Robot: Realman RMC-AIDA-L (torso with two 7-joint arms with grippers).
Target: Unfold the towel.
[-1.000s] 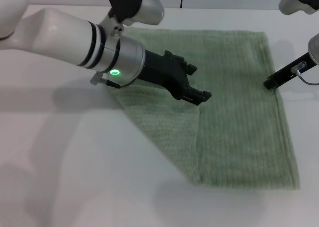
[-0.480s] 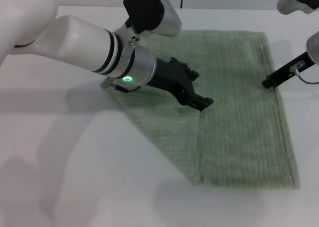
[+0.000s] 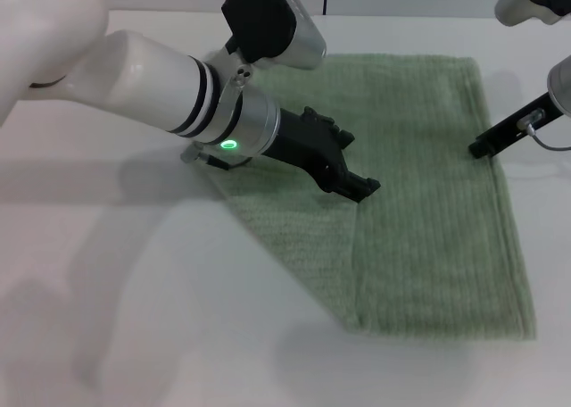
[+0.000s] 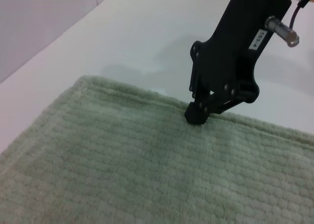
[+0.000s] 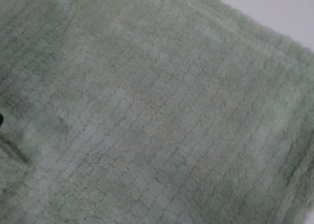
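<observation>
While the white table [image 3: 107, 336] fills most of the head view, the towel [image 3: 428, 202] covers the middle and right of it. It is pale green with fine ribbed lines. Its left part is folded over, so a slanted edge runs from the middle left down to the bottom centre of the frame.

The big white left arm [image 3: 134, 77] reaches in from the upper left. Its black left gripper [image 3: 364, 187] points down at the middle of the towel, right where the folded flap ends. The tips are spread apart at the cloth, and they do not pinch it.

The right gripper [image 3: 479, 148] comes in from the right edge. Its dark tip sits on the towel's right hem [image 4: 147, 94], close to the far corner. Its tips are together.
</observation>
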